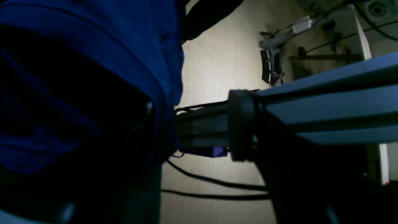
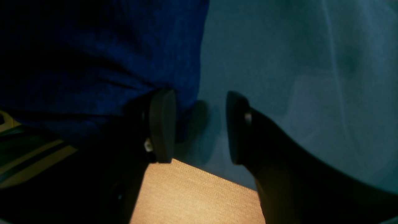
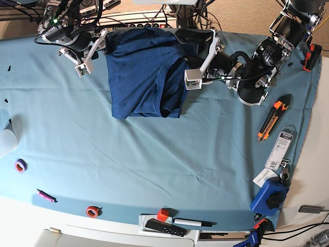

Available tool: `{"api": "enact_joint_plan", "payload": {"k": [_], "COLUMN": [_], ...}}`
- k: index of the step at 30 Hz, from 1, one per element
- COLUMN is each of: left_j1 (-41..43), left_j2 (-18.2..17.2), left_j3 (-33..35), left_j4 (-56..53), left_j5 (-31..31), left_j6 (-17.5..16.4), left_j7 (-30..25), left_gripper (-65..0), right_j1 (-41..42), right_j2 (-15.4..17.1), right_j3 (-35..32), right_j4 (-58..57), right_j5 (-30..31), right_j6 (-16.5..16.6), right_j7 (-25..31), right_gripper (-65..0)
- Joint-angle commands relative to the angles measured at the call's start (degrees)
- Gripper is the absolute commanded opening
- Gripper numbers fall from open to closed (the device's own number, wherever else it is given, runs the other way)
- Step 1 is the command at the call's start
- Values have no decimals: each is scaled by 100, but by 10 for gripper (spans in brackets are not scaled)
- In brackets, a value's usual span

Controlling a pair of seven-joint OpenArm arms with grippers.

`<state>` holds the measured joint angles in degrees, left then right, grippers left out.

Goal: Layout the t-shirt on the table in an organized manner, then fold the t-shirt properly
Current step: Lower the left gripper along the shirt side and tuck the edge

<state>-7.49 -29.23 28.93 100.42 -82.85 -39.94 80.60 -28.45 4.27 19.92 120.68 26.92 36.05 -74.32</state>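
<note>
The navy t-shirt (image 3: pixel 141 77) lies bunched at the far middle of the teal table (image 3: pixel 154 154), partly doubled over, with its top edge at the table's back edge. My left gripper (image 3: pixel 182 51) reaches in from the right, into the shirt's right side. In the left wrist view the t-shirt (image 1: pixel 93 62) drapes over one finger, and the other finger (image 1: pixel 242 124) stands bare and apart, so the jaws are open. My right gripper (image 3: pixel 97 51) is at the shirt's left edge. In the right wrist view it (image 2: pixel 199 127) is open, one finger (image 2: pixel 161 124) touching the t-shirt's (image 2: pixel 93 62) edge.
An orange utility knife (image 3: pixel 270 119), a packaged item (image 3: pixel 280 149) and a blue tool (image 3: pixel 270 195) lie along the right edge. Tape rolls (image 3: pixel 20 165) (image 3: pixel 92 211), a pink marker (image 3: pixel 45 195) and a black remote (image 3: pixel 164 227) sit along the left and front. A red clamp (image 3: pixel 311 56) is at the far right.
</note>
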Motion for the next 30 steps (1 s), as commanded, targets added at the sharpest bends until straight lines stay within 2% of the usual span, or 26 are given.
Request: {"api": "enact_joint_plan", "payload": {"k": [1,10,18,21,23,27,30], "left_j1": [-109,-127,-509,-782,-896,-933,-938], "left_j2": [-48,-48,-39,42,181,660,1078], "left_j3": [-22,-24,-31,-35,-35,-33,-33], "left_j4": [79,79,79,79,79,57,-118], "left_j5": [-20,901,2227,2695,3069,3906,4242], "left_j6": [-6,-6,11,216,472,1108,1473], "left_j7": [-60,-60,-949,-1287,-1596,-2155,-2153], "left_gripper": [-328,-328,-328,-328,-328,-328,-328], "right_j1": [-11,-11,-11,-9,-11,-11,-11], "right_j2": [33,33,33,33,33,33,33], "right_j3": [31,35,35,35,35,35,35], "right_j4": [70,70,70,70,70,70,70], "right_j5": [46,48,50,50,50,50,50], "right_j6": [11,13,13,13,13,11,13], "right_j7": [129,155,192,199,216,219,219], "right_gripper": [-388,-388,-388,-388,-388,-388,-388]}}
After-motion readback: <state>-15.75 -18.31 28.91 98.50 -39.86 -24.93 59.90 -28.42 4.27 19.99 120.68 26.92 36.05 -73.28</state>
